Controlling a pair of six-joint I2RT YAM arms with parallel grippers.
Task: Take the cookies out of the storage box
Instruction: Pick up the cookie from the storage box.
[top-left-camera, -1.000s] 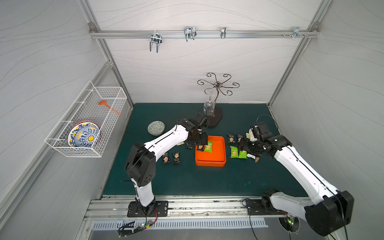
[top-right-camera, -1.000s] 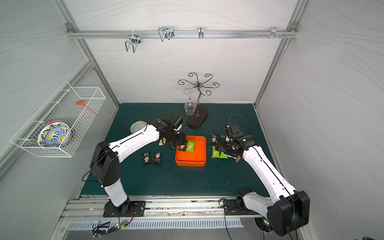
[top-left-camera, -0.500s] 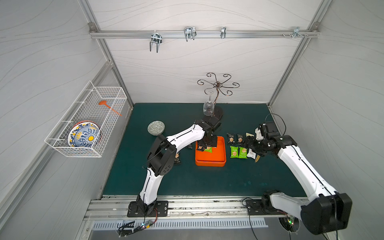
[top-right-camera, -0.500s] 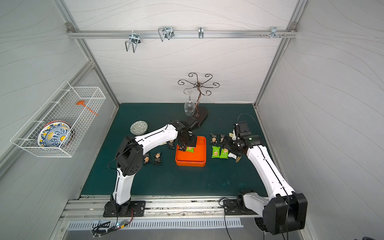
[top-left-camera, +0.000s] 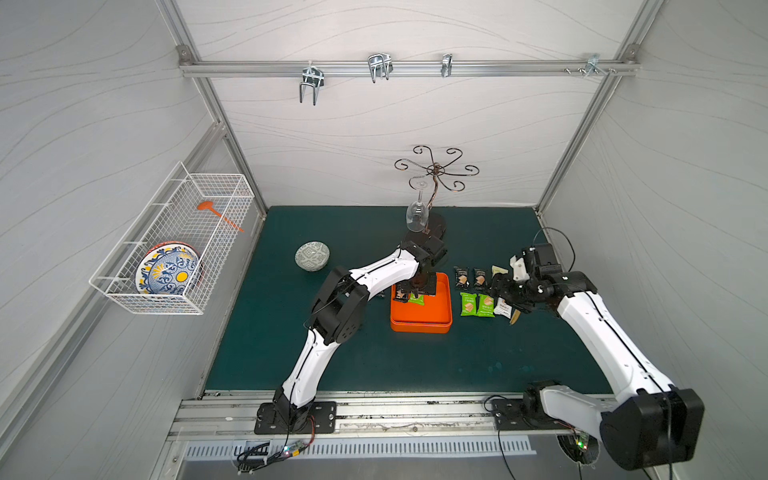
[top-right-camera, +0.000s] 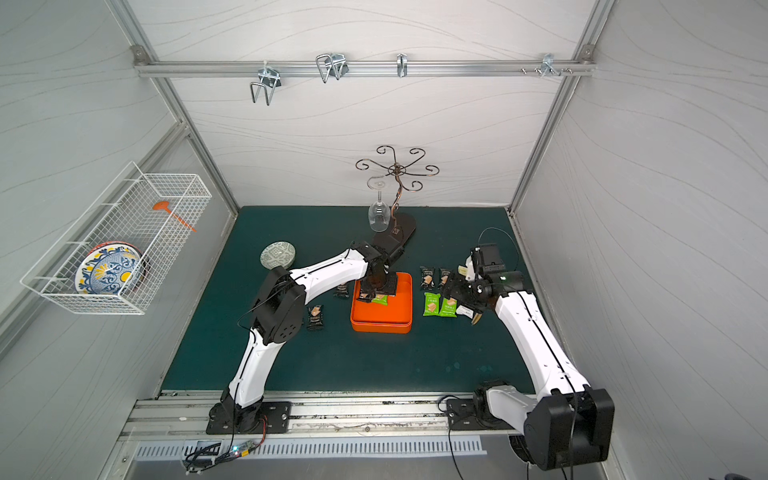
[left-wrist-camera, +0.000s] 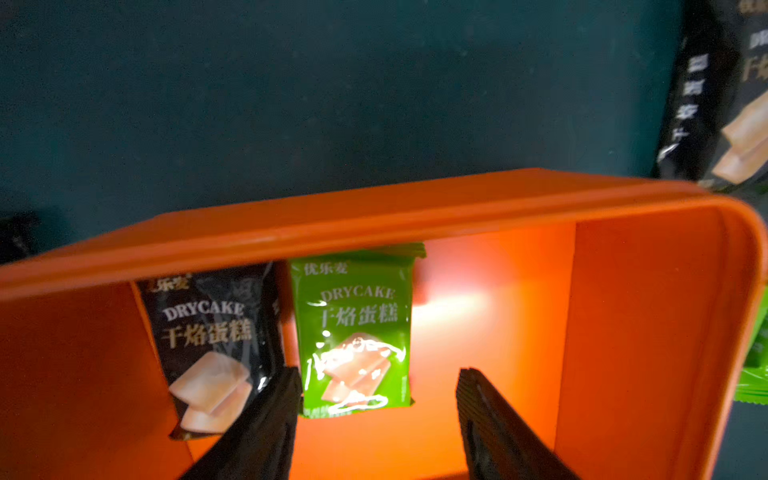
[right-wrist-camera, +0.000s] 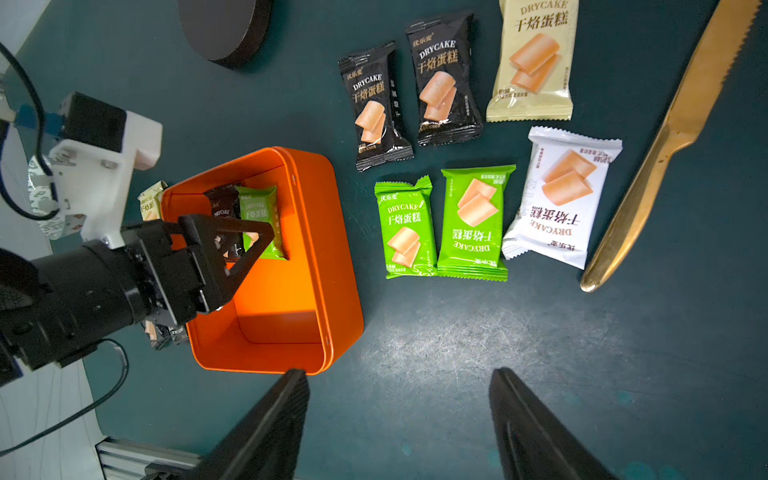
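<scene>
The orange storage box (top-left-camera: 420, 328) (top-right-camera: 381, 324) sits mid-table. Two cookies lie in its far left corner, a green packet (left-wrist-camera: 355, 332) and a black packet (left-wrist-camera: 212, 353). My left gripper (left-wrist-camera: 378, 386) (top-left-camera: 415, 286) reaches down into the box, open, its fingertips on either side of the green packet's near end without closing on it. Right of the box, several cookies lie in rows on the mat: black (right-wrist-camera: 376, 108), pale yellow (right-wrist-camera: 534, 62), green (right-wrist-camera: 407, 228) and white (right-wrist-camera: 561, 195). My right gripper (right-wrist-camera: 399, 382) (top-left-camera: 500, 287) hangs open and empty above the mat by those rows.
A gold knife (right-wrist-camera: 665, 141) lies just right of the packets. More black packets (top-right-camera: 315, 316) lie left of the box. Behind the box are a wine-glass stand (top-left-camera: 434, 195) and a patterned bowl (top-left-camera: 312, 255). A wire basket (top-left-camera: 174, 241) hangs on the left wall.
My left gripper has swung from the box's left edge into the box, over the two packets. My right gripper has drawn back a little to the right.
</scene>
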